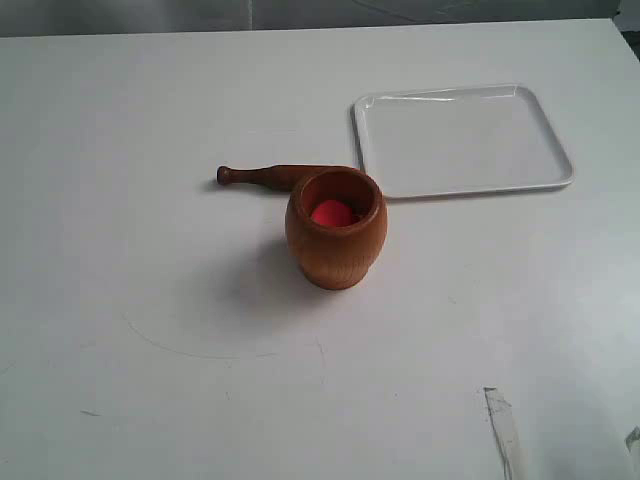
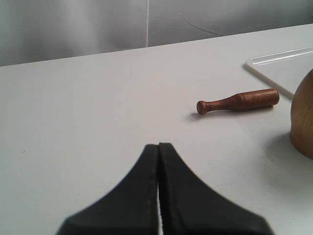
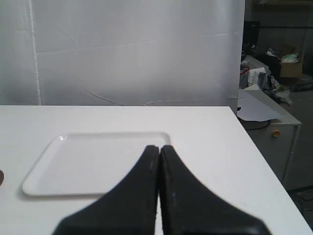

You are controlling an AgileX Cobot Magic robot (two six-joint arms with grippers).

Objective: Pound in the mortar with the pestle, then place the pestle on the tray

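Pestle: slim dark-brown wooden club (image 1: 262, 176) lying behind reddish-brown wooden mortar (image 1: 336, 228), toward the worktop (image 1: 150, 330) far edge.
Grippers: left gripper (image 2: 158, 147), right gripper (image 3: 159, 148) clenched, empty.
Risk: club may roll; mortar crowds grasp.

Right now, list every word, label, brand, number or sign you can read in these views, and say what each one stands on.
No text can be read anywhere.
The mortar, pestle, tray and table are plain, with no lettering or labels.
The boxes and papers off the table in the right wrist view are too small and blurred to tell whether they carry writing.
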